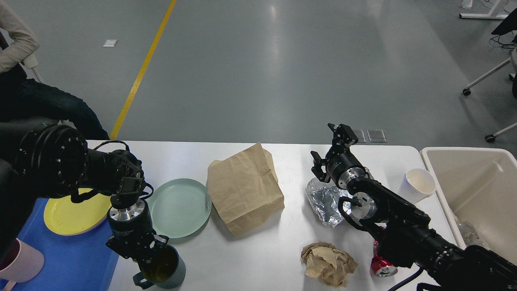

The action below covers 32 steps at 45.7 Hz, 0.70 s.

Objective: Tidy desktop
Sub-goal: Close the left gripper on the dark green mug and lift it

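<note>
The white desktop [278, 246] carries a brown paper bag [244, 194], a pale green plate [179, 206], crumpled foil [325, 204], a crumpled brown paper wad [328, 263], a red can [381, 267], a white paper cup [418, 184] and a dark teal mug [165, 266]. My left gripper [143, 260] points down at the mug's left rim, and its fingers look closed on that rim. My right gripper [328, 150] is open and empty, held just beyond the foil's far edge, fingers spread wide.
A blue tray [76, 262] at the front left holds a yellow plate [70, 216] and a pink cup [20, 262]. A beige bin [480, 178] stands off the table's right end with clear plastic inside. A seated person is at the far left.
</note>
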Each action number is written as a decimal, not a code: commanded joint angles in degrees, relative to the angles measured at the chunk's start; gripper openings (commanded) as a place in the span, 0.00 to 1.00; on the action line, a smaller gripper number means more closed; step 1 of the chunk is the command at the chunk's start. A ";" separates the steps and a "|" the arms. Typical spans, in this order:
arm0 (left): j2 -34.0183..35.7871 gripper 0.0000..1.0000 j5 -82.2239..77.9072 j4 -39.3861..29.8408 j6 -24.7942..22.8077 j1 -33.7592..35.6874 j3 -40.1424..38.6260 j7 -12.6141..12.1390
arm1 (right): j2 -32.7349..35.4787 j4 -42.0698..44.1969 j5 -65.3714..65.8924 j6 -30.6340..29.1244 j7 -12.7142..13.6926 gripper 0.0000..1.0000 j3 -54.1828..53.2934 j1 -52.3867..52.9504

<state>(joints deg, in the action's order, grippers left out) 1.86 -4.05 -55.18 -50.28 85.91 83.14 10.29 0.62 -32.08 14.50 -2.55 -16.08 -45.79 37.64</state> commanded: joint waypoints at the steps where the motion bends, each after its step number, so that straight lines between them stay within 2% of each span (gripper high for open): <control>1: -0.02 0.00 0.01 -0.10 -0.70 0.05 -0.09 0.00 | 0.00 0.00 0.00 -0.09 0.00 1.00 0.00 0.07; 9: 0.42 0.00 0.62 -0.10 -4.56 1.28 -0.79 0.17 | 0.00 -0.08 0.00 0.00 0.00 1.00 0.00 0.07; 20: 3.41 0.00 0.62 -1.24 -4.72 9.18 -0.35 0.44 | 0.00 0.00 0.00 0.00 0.00 1.00 0.00 -0.02; 26: 10.59 0.00 0.45 -1.33 -4.72 12.26 0.70 0.44 | 0.00 0.00 0.00 0.00 0.00 1.00 0.00 -0.02; 32: 17.99 0.00 0.27 -0.89 -4.72 11.91 2.02 0.17 | 0.00 0.00 0.00 0.00 0.00 1.00 0.00 0.07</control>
<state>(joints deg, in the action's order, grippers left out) 13.63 -3.59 -56.48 -55.02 97.99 84.14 10.74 0.62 -32.10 14.51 -2.55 -16.08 -45.79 37.66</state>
